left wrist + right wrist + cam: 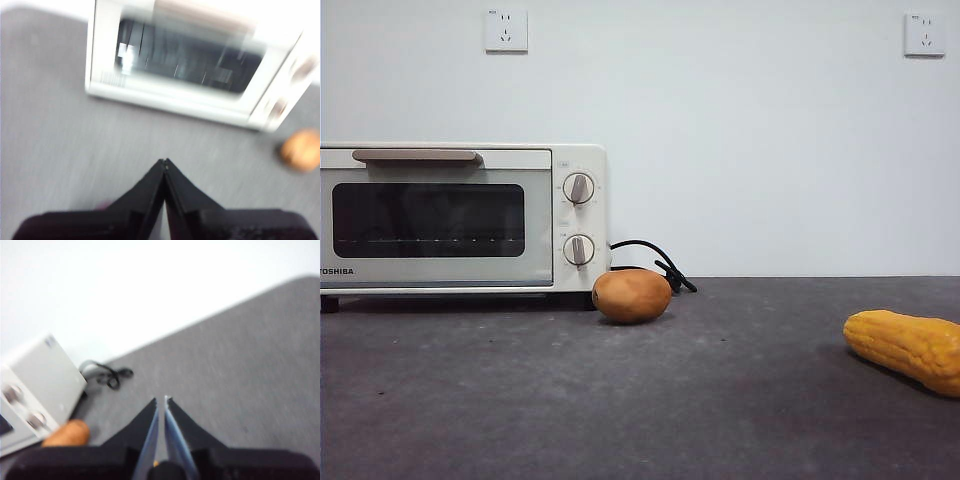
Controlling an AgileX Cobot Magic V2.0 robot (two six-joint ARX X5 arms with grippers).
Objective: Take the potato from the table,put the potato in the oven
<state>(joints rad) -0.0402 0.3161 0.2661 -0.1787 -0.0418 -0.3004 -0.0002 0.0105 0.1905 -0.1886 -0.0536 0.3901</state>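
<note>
An orange-brown potato (632, 295) lies on the dark grey table (620, 400), just in front of the right corner of the cream-white oven (460, 215). The oven door is closed, its handle (417, 156) along the top. In the left wrist view my left gripper (164, 161) is shut and empty above the table, facing the oven (190, 65), with the potato (300, 150) off to one side. My right gripper (160, 399) is shut and empty too, held above the table; the oven's knob side (35, 390) and the potato (67, 434) show beside it. Neither arm appears in the front view.
A yellow-orange corn cob (908, 348) lies at the right edge of the table. The oven's black cord (655, 262) coils behind the potato. A white wall with two sockets stands behind the table.
</note>
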